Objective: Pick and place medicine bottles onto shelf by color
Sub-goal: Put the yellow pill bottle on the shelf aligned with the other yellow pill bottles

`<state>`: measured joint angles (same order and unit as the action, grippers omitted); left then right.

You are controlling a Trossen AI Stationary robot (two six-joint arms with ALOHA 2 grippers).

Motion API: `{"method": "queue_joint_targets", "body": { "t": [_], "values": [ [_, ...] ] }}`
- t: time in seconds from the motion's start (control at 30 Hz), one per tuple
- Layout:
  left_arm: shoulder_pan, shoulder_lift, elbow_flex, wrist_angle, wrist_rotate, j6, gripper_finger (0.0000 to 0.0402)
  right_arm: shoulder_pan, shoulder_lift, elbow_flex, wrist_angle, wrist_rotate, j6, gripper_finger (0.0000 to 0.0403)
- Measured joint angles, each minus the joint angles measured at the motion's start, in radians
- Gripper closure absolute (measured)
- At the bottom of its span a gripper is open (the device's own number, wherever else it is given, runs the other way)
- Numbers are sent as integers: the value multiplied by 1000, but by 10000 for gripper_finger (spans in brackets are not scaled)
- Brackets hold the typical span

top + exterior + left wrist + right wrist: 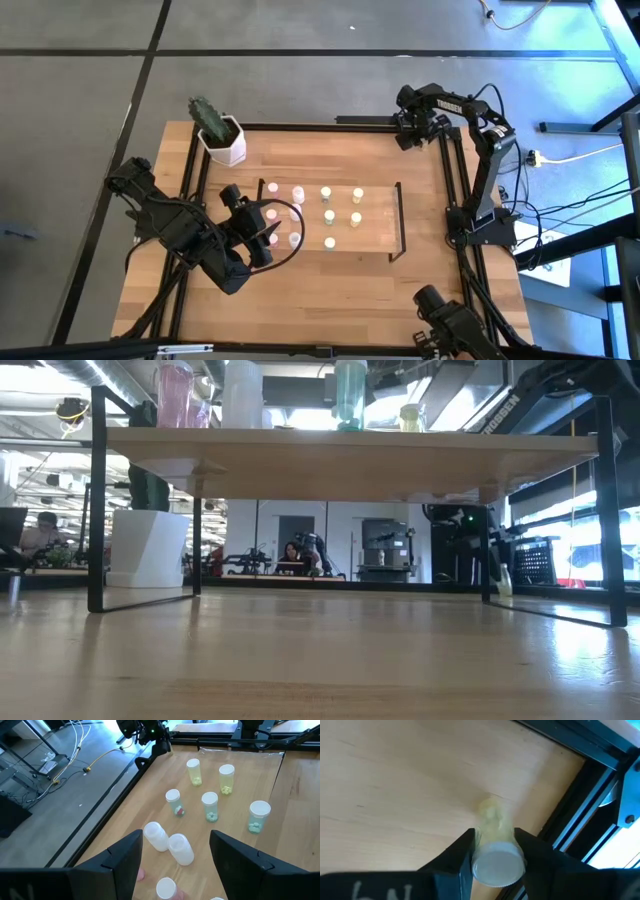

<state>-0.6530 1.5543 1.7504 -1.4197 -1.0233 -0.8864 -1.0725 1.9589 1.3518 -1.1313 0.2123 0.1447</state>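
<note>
A: Start nearest: what is the left arm doing?

B: It reaches in from the middle of the table's left edge, bent at the elbow, wrist angled toward the shelf [378,243]. The left gripper [262,228] hangs over the shelf's left end with its fingers [125,857] partly open and nothing between them.

A: What sits under it?

B: In its wrist view, two white bottles [169,842] lean side by side between the fingers and below them, and another pale cap [165,887] shows closer in. From above, pink bottles [297,193] stand at that left end.

A: Farther along the board?

B: Pale green bottles [209,806] stand upright in the middle, and yellow bottles [193,771] toward the right end. The low view shows the light-wood board on thin black end frames with bottles standing on top.

A: And the right arm?

B: It is folded back at the far right corner of the table, forearm rising from its base on the right edge and the wrist turned down. The right gripper [494,851] has its fingers pressed against either side of a yellow bottle [493,826], cap toward the camera, close by the table's black edge rail [580,800].

A: Anything else?

B: A cactus pot [222,140] sits at the far left, well apart from the shelf.
</note>
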Motion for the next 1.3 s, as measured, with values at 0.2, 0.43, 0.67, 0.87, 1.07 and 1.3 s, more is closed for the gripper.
{"method": "queue_joint_targets", "body": {
  "t": [0.2,0.43,0.67,0.87,1.07,1.3],
  "values": [
    [0,0,0,0,0,0,178,3,0,6,-6,-7,-48,273],
    [0,0,0,0,0,0,178,10,-54,62,-43,3,-77,273],
    [0,0,0,0,0,0,178,66,-196,100,-94,89,-105,273],
    [0,0,0,0,0,0,178,149,-368,101,-105,93,-101,273],
    [0,0,0,0,0,6,178,259,-562,101,-133,111,-74,273],
    [0,0,0,0,0,6,178,462,-762,101,-174,109,-42,273]
  ]
}}
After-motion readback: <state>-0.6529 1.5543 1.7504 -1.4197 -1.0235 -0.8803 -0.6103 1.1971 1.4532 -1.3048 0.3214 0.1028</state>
